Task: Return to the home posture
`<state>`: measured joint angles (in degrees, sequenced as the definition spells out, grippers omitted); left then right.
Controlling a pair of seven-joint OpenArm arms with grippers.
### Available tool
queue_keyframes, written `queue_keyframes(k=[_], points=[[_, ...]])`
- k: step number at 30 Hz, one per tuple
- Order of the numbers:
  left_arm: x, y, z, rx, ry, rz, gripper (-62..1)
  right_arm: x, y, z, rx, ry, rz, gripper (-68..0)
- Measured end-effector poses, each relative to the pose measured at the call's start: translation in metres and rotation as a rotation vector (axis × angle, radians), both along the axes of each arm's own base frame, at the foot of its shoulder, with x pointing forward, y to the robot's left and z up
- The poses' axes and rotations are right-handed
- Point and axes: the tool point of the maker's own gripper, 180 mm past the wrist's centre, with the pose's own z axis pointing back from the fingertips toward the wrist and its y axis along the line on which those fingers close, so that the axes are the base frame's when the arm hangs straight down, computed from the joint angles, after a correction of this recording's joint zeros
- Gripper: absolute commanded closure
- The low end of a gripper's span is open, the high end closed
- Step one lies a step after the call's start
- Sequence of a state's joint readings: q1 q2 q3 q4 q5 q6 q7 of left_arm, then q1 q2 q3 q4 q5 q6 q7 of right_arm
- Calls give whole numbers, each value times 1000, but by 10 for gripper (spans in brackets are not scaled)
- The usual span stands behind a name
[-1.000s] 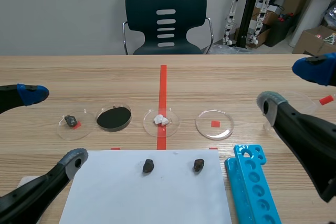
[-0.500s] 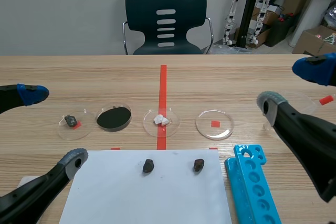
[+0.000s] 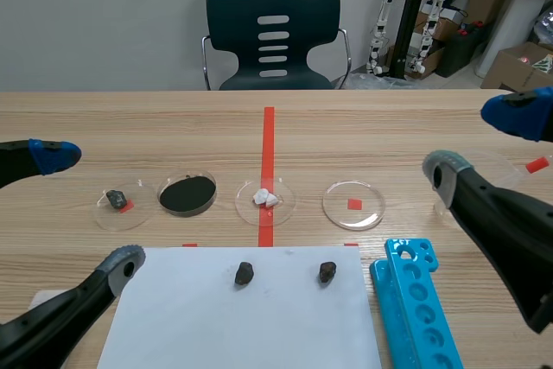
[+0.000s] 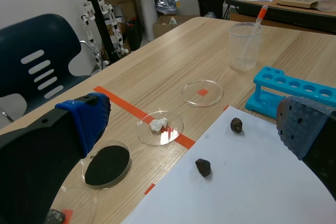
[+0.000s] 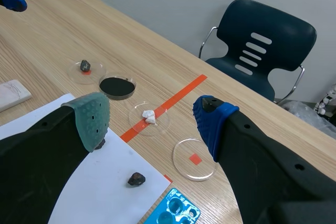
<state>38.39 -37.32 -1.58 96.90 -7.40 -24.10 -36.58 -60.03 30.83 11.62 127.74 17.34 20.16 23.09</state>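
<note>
Left of the white paper (image 3: 259, 326) | your left gripper (image 3: 86, 207) hangs low, fingers wide apart, holding nothing | right of the paper, your right gripper (image 3: 479, 143) sits higher, fingers about half open, holding nothing

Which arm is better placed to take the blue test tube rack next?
Probably the right arm. The blue test tube rack lies on its side of the table, close to the open right gripper. The open left gripper is left of the white paper.
</note>
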Motion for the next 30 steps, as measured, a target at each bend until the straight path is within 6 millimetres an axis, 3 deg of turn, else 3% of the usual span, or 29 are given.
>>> queue_keyframes(k=[30], points=[[0,0,-4,16,14,3,-623,0,0,0,0,0,0,-350]])
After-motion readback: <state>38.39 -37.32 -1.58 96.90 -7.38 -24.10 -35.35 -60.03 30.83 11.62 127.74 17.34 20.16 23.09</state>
